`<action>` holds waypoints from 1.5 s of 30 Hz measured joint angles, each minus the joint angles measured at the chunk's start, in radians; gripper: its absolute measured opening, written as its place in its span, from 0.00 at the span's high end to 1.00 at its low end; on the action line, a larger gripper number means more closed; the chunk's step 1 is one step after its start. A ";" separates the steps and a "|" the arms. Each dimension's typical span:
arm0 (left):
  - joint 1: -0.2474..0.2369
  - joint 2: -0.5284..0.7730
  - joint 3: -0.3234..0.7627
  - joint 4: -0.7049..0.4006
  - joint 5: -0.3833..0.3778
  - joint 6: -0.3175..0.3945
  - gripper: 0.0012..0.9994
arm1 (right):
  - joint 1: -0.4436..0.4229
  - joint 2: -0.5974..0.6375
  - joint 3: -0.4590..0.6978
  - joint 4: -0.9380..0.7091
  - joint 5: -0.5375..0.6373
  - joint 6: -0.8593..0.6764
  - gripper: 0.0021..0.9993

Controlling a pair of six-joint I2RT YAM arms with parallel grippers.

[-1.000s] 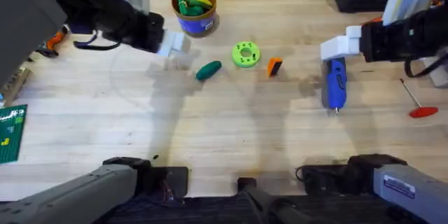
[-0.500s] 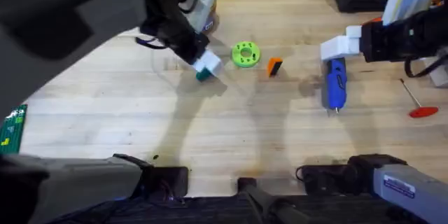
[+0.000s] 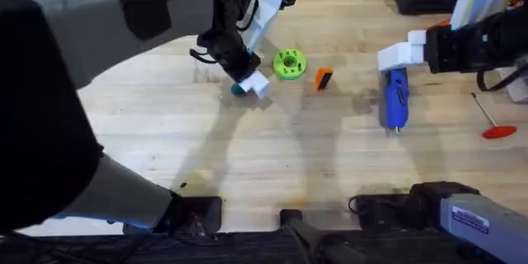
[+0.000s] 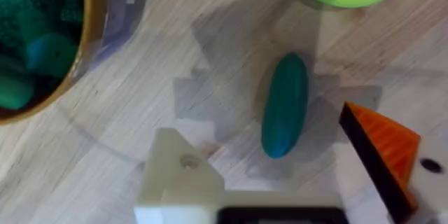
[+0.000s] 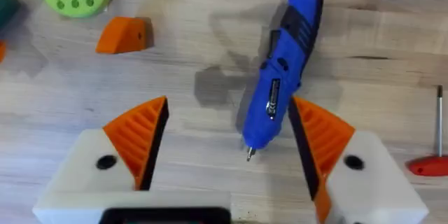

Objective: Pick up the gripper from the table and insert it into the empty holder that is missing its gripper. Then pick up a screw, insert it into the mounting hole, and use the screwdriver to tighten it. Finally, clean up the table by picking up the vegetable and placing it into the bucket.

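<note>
My left gripper [image 4: 280,182] hangs over the light wooden butcher-block table [image 3: 247,165], spread wide, with the small dark green oval toy vegetable [image 4: 285,105] lying flat on the wood between its two sides and touched by neither. One side of that claw is a bare white plastic angular holder [image 4: 178,175] with no orange tip; the other side carries an orange wedge tip with a black face [image 4: 381,150]. From overhead, my left arm reaches across to the vegetable [image 3: 238,89], which peeps out just beside the white finger. The small round blue bucket with a tan rim [image 4: 98,35] stands near the vegetable, with green toy pieces inside. On the other side of the vegetable is the round lime-green disc with holes [image 3: 289,63], and beyond that disc lies the small loose orange wedge-shaped gripper piece with a black side [image 3: 323,77], resting on the table apart from both arms. Farther from the vegetable, my right gripper [image 5: 227,147] is also spread wide, its ribbed orange pads [image 5: 140,133] on either side of the bright blue pen-shaped screwdriver [image 5: 280,77], which lies flat on the table with its thin metal bit towards the claw, not clamped. Farthest from the vegetable lies a thin rod with a red handle [image 3: 492,122].
</note>
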State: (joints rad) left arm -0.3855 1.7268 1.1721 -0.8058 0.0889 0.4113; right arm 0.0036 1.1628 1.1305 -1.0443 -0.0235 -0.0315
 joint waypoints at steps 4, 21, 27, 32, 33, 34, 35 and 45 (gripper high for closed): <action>0.000 0.027 0.001 0.011 0.012 0.019 0.01 | 0.000 0.000 0.000 0.000 0.000 0.000 0.01; 0.000 0.084 0.003 0.039 0.043 0.050 0.36 | 0.000 0.000 0.000 0.000 0.000 0.000 0.01; -0.002 0.084 0.005 0.040 0.053 0.055 0.96 | 0.000 0.000 0.000 0.000 0.000 0.000 0.01; -0.003 0.084 0.005 0.040 0.054 0.053 1.00 | 0.000 0.000 0.000 0.000 0.000 0.000 0.01; -0.003 0.084 0.005 0.040 0.054 0.053 1.00 | 0.000 0.000 0.000 0.000 0.000 0.000 0.01; -0.003 0.084 0.005 0.040 0.054 0.053 1.00 | 0.000 0.000 0.000 0.000 0.000 0.000 0.01; -0.003 0.084 0.005 0.040 0.054 0.053 1.00 | 0.000 0.000 0.000 0.000 0.000 0.000 0.01; -0.003 0.084 0.007 0.036 0.054 0.053 1.00 | 0.000 0.000 0.000 0.000 0.000 0.000 0.01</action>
State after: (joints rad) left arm -0.3885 1.8111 1.1786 -0.7701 0.1424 0.4644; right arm 0.0036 1.1629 1.1305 -1.0443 -0.0235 -0.0315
